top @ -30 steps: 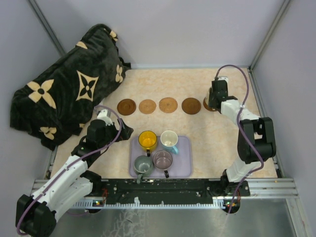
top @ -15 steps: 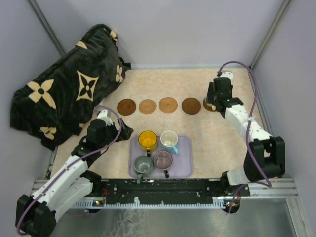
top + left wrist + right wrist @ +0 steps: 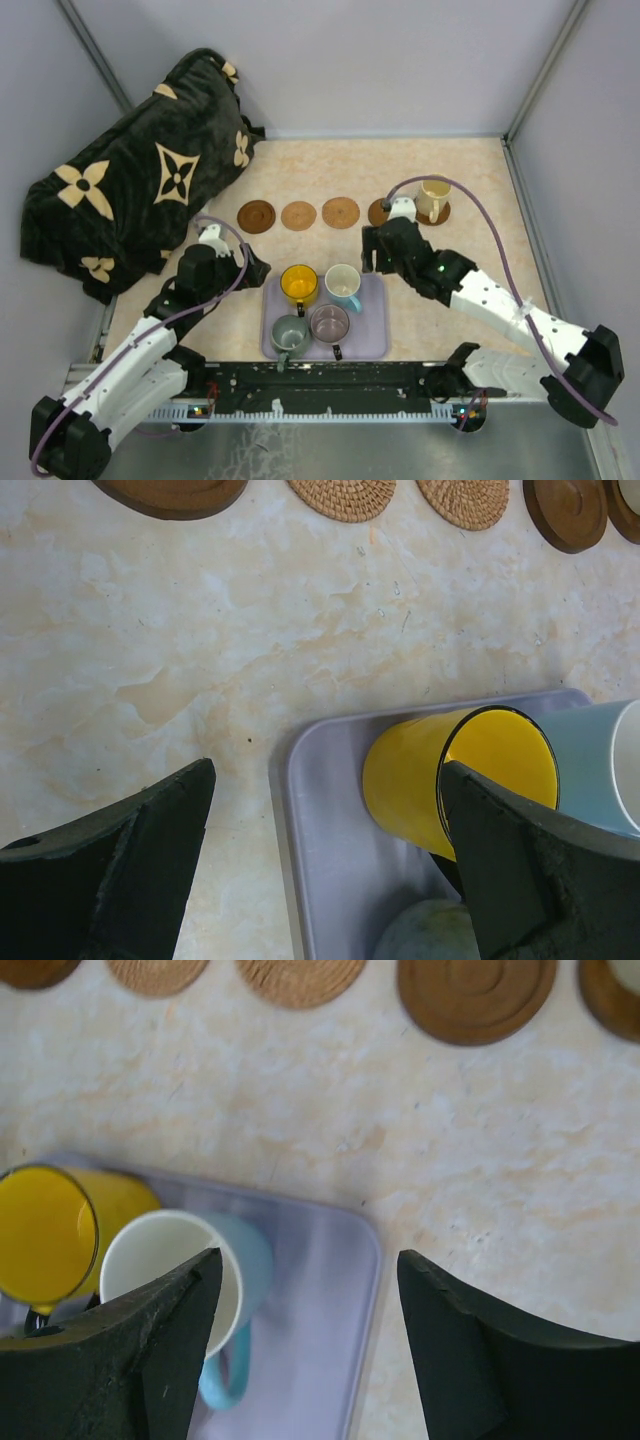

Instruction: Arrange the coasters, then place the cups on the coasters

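Since the picture of one second ago, the right gripper [image 3: 368, 252] is no longer over the far right end of the row. It is now hanging near the far right corner of the lavender tray [image 3: 376, 342], just beside the light blue cup [image 3: 343, 285]. Its jaws were narrower then; now they are standing apart with nothing between them. The cream cup [image 3: 434, 198], which this gripper was covering before, is now standing free and upright on the fifth coaster [image 3: 612, 1005], at the right end of the row.

The left gripper [image 3: 250, 268] is staying where it was, just left of the tray, with its jaws wide apart and holding nothing.

The other four coasters [image 3: 298, 215] are lying bare in a line to the left of the cream cup; the two middle ones are looking lighter and woven. The yellow cup [image 3: 299, 284], the light blue cup, the grey-green cup [image 3: 290, 333] and the mauve cup [image 3: 329, 322] are sitting close together on the tray, in the same places as before.

The table [image 3: 470, 170] is showing a beige marbled top. A dark blanket [image 3: 140, 170] with cream flower shapes is lying bunched at the far left. Plain grey walls [image 3: 400, 60] are closing the table in on three sides, and a metal rail [image 3: 340, 385] is running along the near edge.
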Robot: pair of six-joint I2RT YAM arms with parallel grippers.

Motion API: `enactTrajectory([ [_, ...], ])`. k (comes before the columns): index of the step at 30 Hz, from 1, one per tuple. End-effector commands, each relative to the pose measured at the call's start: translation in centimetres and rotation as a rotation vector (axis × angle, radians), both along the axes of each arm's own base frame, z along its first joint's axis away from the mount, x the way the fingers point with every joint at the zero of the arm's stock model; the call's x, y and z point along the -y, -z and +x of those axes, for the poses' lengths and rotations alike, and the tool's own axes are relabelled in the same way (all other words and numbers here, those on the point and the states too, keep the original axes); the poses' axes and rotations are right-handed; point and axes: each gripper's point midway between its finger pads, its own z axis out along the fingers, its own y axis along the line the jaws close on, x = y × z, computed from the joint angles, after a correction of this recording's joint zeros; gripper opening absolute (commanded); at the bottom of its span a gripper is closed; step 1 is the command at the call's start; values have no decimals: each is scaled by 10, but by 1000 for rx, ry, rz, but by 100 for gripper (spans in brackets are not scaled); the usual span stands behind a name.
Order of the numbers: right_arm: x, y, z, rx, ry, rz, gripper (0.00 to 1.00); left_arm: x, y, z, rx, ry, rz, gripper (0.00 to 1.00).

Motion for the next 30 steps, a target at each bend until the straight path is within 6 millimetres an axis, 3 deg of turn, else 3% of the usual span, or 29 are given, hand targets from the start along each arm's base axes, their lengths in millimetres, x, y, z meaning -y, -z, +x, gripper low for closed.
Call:
enactTrajectory([
  [1,-14,4,-34,-50,-38,27,70,2,-13,0,31,-3,-11,100],
  [7,-24,12,-65,-94,-128,14,69,7,-14,0,24,5,-17,100],
  [13,-39,25,-83,-140,-205,31,66,13,-16,2,25,13,-14,100],
  [25,-71,55,-90,-197,-287,-35,63,21,-14,1,26,32,-9,100],
  [30,-76,68,-93,-226,-298,-48,62,20,-11,1,22,31,-7,100],
])
